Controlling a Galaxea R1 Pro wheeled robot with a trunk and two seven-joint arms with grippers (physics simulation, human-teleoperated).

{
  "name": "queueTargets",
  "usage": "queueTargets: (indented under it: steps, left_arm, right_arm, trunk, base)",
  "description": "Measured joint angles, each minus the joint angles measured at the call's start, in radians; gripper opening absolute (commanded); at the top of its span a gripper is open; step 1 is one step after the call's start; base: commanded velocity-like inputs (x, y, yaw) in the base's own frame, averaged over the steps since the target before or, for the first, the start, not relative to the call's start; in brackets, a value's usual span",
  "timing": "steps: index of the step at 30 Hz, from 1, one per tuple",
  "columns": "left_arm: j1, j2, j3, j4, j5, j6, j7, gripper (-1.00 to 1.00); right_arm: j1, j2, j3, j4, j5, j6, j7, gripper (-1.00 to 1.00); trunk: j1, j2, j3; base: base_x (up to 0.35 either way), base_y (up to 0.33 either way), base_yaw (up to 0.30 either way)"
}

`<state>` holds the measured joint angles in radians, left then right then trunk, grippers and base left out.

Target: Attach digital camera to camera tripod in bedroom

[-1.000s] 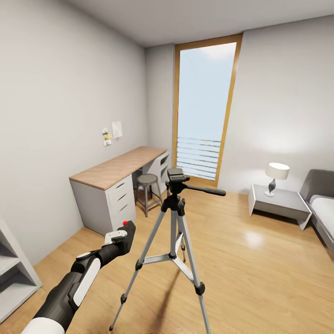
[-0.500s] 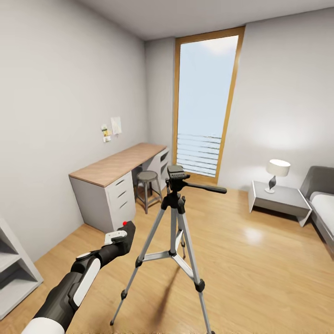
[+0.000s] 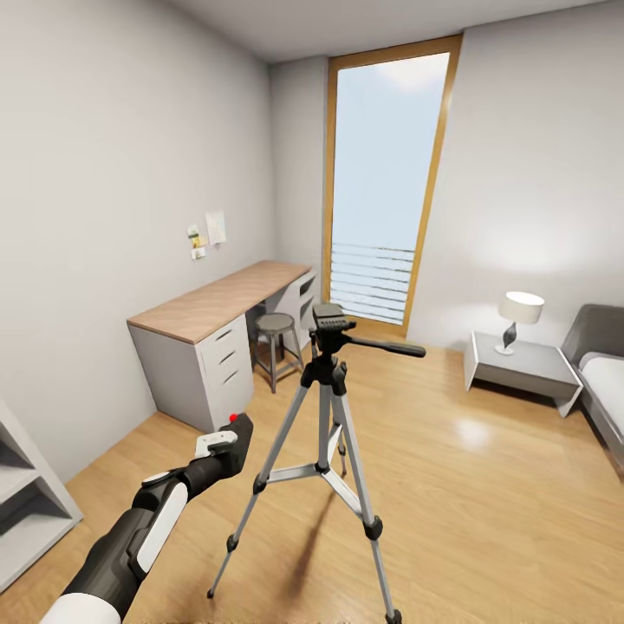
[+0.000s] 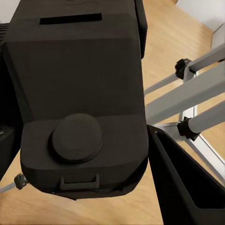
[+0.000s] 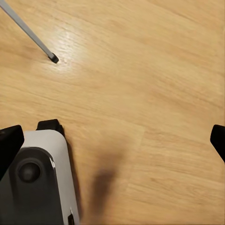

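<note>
Fingers of the left gripper (image 3: 227, 448) are clamped on the digital camera (image 3: 238, 440), its red button on top, held low and just left of the camera tripod (image 3: 327, 407). Up close, the camera's black body (image 4: 79, 93) sits between the dark fingers (image 4: 187, 187). Standing on the bedroom's wood floor (image 3: 485, 503), the tripod has its pan handle pointing right. Right fingers (image 5: 9, 143) are spread wide over bare floor (image 5: 140, 93). At left, a desk (image 3: 217, 303) lines the wall.
</note>
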<state>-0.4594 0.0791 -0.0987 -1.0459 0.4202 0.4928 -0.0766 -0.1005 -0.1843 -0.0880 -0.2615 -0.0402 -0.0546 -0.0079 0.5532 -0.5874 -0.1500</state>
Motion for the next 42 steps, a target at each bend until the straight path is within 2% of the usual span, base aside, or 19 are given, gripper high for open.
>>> queueTargets:
  steps: [42]
  left_arm:
    - [0.000,0.000,0.000,0.002,0.000,0.000,0.000,-1.00]
  right_arm:
    - [0.000,0.000,0.000,0.000,0.000,-0.002,-0.001,1.00]
  trunk:
    - [0.000,0.000,-0.068]
  base:
    - [0.000,0.000,0.000]
